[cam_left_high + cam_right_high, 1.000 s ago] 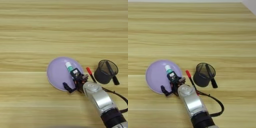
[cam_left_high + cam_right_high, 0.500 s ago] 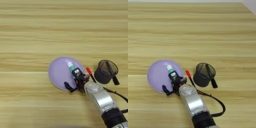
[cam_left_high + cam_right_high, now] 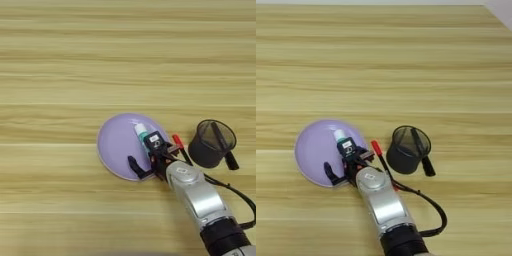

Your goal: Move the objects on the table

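Nearest you, the silver forearm (image 3: 200,200) comes up from the bottom right corner, a black cable looping off its right side. At its tip your gripper (image 3: 147,160) sits over the near right part of the purple plate (image 3: 112,142). Its two black fingers are spread wide: one finger (image 3: 135,167) lies low on the plate's near edge, the other is up by the glue stick (image 3: 141,132). You have hold of nothing that can be made out, though whether the upper finger touches the stick's near end you cannot tell.

The glue stick lies flat on the plate, right of its middle, long axis running from far-left to near-right, white end pointing away from you and the teal part toward the gripper.

Just right of the plate, the pen (image 3: 379,154) lies on the table (image 3: 75,60), red end away from you, its black barrel running near-right under the forearm, so a small part of it is hidden.

Further right stands the black mesh cup (image 3: 210,144), close beside the pen, with a dark stick-like thing leaning inside it and another poking out at its right.
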{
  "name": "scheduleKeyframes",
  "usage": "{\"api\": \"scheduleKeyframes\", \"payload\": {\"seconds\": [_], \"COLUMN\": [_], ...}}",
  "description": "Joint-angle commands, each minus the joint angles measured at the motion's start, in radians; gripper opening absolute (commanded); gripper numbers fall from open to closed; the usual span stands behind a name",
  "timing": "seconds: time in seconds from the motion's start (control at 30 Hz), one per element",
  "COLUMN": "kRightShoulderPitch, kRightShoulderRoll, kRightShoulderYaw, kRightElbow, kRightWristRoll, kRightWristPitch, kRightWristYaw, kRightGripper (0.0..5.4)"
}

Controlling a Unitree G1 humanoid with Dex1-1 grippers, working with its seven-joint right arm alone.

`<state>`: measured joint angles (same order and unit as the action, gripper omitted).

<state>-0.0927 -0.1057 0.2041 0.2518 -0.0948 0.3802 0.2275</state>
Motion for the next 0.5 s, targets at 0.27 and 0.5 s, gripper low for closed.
{"api": "scheduleKeyframes", "payload": {"seconds": [0.27,0.5], "kRightShoulderPitch": [-0.095,-0.116], "kRightShoulderRoll": [0.027,0.059], "kRightShoulderYaw": [-0.049,-0.089], "kRightElbow": [-0.059,-0.044], "kRightWristRoll": [0.016,0.037], "kRightWristPitch": [-0.203,-0.273], "kRightWristYaw": [-0.042,-0.069], "kRightGripper": [5.37,5.37]}}
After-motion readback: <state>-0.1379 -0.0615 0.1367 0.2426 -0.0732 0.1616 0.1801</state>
